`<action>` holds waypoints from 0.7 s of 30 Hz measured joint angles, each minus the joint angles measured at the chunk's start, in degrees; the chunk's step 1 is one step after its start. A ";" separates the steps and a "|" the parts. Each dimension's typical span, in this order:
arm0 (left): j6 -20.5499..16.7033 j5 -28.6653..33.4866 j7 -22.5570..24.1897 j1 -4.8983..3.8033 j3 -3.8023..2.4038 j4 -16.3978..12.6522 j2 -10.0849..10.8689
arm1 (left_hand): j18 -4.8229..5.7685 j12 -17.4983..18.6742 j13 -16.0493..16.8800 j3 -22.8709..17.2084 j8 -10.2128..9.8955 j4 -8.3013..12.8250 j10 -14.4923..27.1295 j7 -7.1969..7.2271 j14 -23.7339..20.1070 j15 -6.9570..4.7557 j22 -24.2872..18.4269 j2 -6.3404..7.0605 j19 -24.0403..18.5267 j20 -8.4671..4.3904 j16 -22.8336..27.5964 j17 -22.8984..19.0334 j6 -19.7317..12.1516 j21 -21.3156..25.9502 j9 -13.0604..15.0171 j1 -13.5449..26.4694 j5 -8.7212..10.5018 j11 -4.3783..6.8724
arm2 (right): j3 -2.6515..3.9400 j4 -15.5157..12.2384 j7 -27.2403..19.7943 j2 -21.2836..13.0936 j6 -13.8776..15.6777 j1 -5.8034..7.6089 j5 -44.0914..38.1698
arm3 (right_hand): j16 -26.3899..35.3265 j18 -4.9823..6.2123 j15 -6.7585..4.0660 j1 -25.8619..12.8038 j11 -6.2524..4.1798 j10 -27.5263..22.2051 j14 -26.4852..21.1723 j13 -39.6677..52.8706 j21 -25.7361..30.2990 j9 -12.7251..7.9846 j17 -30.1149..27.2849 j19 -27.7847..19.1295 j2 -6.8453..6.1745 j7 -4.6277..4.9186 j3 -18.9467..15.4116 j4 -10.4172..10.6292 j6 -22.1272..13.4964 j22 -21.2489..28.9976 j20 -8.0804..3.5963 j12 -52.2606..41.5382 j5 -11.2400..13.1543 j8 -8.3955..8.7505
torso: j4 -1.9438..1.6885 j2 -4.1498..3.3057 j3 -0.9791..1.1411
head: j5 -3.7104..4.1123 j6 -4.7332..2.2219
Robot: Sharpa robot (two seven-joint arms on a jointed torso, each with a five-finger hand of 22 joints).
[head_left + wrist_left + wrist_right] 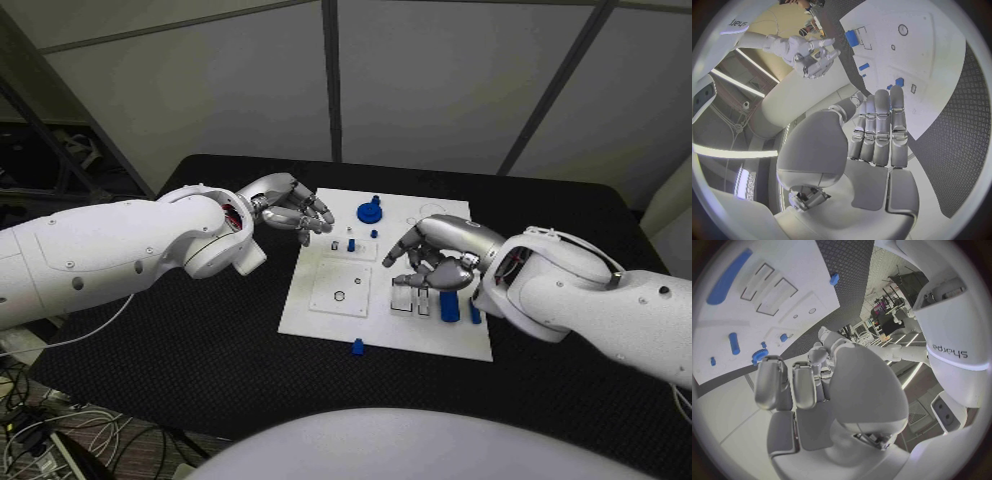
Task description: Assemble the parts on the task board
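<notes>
Hovering mid-frame over the task board (339,315), the right hand (433,262) curls empty above blue parts (449,306); the left hand (293,208), fingers apart, holds nothing at the board's upper-left corner.

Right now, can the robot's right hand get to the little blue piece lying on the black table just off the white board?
Probably yes. The right hand hovers empty over the board, and the blue piece lies near the board's front edge with nothing between them.

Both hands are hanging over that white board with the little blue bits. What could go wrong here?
One blue part lies on the table just off the board's near edge; a nudge could send it farther away. The right hand hovers over the board near a long blue bar, and could knock it while reaching. Neither the right hand nor the left hand holds anything yet, so a poor first grasp could scatter parts.
</notes>
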State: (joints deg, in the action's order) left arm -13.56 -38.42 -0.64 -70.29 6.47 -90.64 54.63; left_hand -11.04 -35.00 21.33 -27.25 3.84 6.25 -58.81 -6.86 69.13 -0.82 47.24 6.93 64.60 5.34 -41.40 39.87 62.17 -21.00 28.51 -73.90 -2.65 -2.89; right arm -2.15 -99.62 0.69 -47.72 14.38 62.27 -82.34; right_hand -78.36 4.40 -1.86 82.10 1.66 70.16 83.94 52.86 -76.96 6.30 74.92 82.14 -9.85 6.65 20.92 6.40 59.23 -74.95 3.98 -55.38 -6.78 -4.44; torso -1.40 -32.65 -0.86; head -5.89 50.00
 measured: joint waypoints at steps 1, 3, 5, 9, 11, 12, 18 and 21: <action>-0.24 0.53 0.27 0.01 -0.01 0.14 0.00 | -0.02 0.00 -0.01 0.00 0.00 0.00 -0.01 0.00 0.00 0.00 0.00 0.00 0.00 0.00 0.00 0.00 0.00 0.00 -0.02 0.00 0.00 0.00 | -0.05 -0.06 0.31 0.24 0.07 -0.36 -0.71 | 0.16 0.00 -0.09 0.00 0.04 0.29 0.09 0.44 -0.21 0.00 0.00 0.24 0.00 0.00 0.00 0.00 0.00 0.00 0.00 -0.46 0.00 0.00 | 0.01 0.08 -0.02 | -0.05 0.00; -0.88 2.07 1.01 0.02 -0.02 0.57 0.00 | -0.02 0.00 -0.02 0.00 0.00 0.00 -0.01 -0.01 0.00 0.00 0.00 0.00 0.00 0.00 0.01 0.00 0.00 0.00 -0.02 0.00 0.00 0.01 | -0.14 -0.20 1.40 1.13 0.35 -1.54 -2.78 | 0.21 -0.89 -0.20 -0.02 -0.07 1.29 0.20 1.92 -0.81 0.00 0.00 0.51 0.02 -0.31 0.00 0.00 0.31 0.00 -0.10 -1.91 0.00 0.00 | 0.05 0.27 -0.07 | -0.34 0.00; -1.56 3.84 1.76 0.07 -0.02 1.01 0.00 | -0.01 0.00 -0.16 0.00 0.00 0.00 -0.01 -0.01 0.00 0.00 0.00 0.00 0.00 0.00 0.34 0.00 0.00 0.00 -0.20 0.00 0.00 0.00 | -0.27 -0.41 2.85 2.25 0.68 -2.98 -4.93 | -0.04 -0.89 -0.20 -0.32 -0.18 2.50 0.19 3.96 -1.58 0.00 0.00 1.03 0.32 -0.31 0.00 0.00 0.75 0.00 -0.19 -3.92 0.28 0.00 | 0.13 0.45 -0.10 | -0.59 0.01; -2.71 6.76 2.89 0.08 -0.02 1.46 -0.02 | -0.01 0.00 -0.24 0.00 0.00 0.00 -0.03 -0.20 0.00 0.00 0.00 0.00 0.00 0.00 0.34 0.00 0.20 0.00 -0.35 0.00 0.00 -0.02 | -0.41 -0.61 5.78 3.86 1.17 -5.04 -8.13 | -1.55 -0.89 -0.40 -0.67 -0.32 5.06 -0.01 8.75 -3.23 0.06 0.00 1.64 0.61 -0.41 -0.04 0.04 1.43 0.01 -0.20 -8.56 0.28 0.04 | 0.20 0.65 -0.18 | -0.92 0.01; -3.21 8.05 3.33 0.08 -0.02 1.67 -0.02 | -0.01 0.00 -0.33 0.10 0.00 -0.10 -0.04 -0.20 0.12 0.13 0.00 0.00 0.00 0.00 0.34 0.01 0.20 0.00 -0.39 0.00 0.00 -0.02 | -0.43 -0.61 7.28 4.52 1.34 -5.63 -9.29 | -1.92 -0.89 -0.40 -1.44 -0.46 5.62 -0.01 10.16 -3.81 0.06 -0.01 1.64 0.68 -0.69 -0.32 0.31 1.78 0.01 -0.20 -9.88 0.34 0.29 | 0.22 0.66 -0.19 | -1.09 0.01; -3.52 8.83 3.59 0.09 -0.02 1.79 -0.02 | -0.01 0.00 -0.33 0.15 0.00 -0.15 -0.04 -0.20 0.20 0.20 0.00 0.00 0.00 0.00 0.34 0.00 0.20 0.00 -0.41 0.00 0.00 -0.03 | -0.56 -0.61 8.27 4.90 1.46 -5.95 -9.95 | -2.24 -0.89 -0.40 -1.62 -0.42 5.92 -0.01 10.86 -4.13 0.06 -0.01 1.64 0.49 -0.52 -0.46 0.45 1.94 0.01 -0.20 -10.52 0.54 0.29 | 0.23 0.66 -0.19 | -1.12 0.01; -4.66 11.57 4.52 0.10 -0.02 2.18 -0.16 | 0.01 0.00 -0.39 0.15 0.01 -0.15 -0.10 0.00 0.20 0.20 -0.05 -0.31 0.00 0.00 0.34 0.01 0.40 0.00 -0.48 -0.31 0.00 -0.09 | -1.35 -0.51 12.60 6.37 1.85 -7.09 -11.97 | -3.67 -1.79 -0.62 -3.45 -0.54 7.47 0.21 14.28 -5.67 0.05 -0.01 1.64 0.82 -0.84 -1.80 1.58 2.65 0.01 -0.20 -13.65 3.50 0.29 | 0.26 0.66 -0.19 | -1.29 0.01; -4.98 12.38 4.79 0.10 -0.02 2.33 -0.40 | 0.01 0.00 -0.49 0.15 0.00 -0.15 -0.11 0.00 0.20 0.20 -0.04 -0.31 -0.01 0.00 0.34 0.01 0.40 0.00 -0.62 -0.31 0.00 -0.10 | -1.90 -0.48 14.51 6.98 2.08 -7.50 -12.56 | -4.19 -1.79 -0.82 -4.16 -0.68 8.13 0.00 15.79 -6.43 0.05 -0.01 1.64 0.37 -1.03 -2.92 1.88 2.84 0.01 -0.20 -15.02 3.79 0.29 | 0.27 0.63 -0.18 | -1.31 0.01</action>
State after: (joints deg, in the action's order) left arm -18.54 -26.04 4.15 -70.18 6.45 -88.31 54.23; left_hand -11.03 -35.00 20.84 -27.10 3.85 6.10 -58.91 -6.85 69.33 -0.62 47.20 6.62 64.59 5.34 -41.06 39.88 62.56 -21.00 27.89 -74.21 -2.64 -2.98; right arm -4.05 -100.11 15.20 -40.74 16.46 54.77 -94.90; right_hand -82.55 2.62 -2.69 77.95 0.98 78.29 83.94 68.66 -83.38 6.35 74.92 83.78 -9.48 5.62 18.00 8.28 62.08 -74.94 3.78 -70.40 -2.99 -4.15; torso -1.13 -32.01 -1.04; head -7.21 50.02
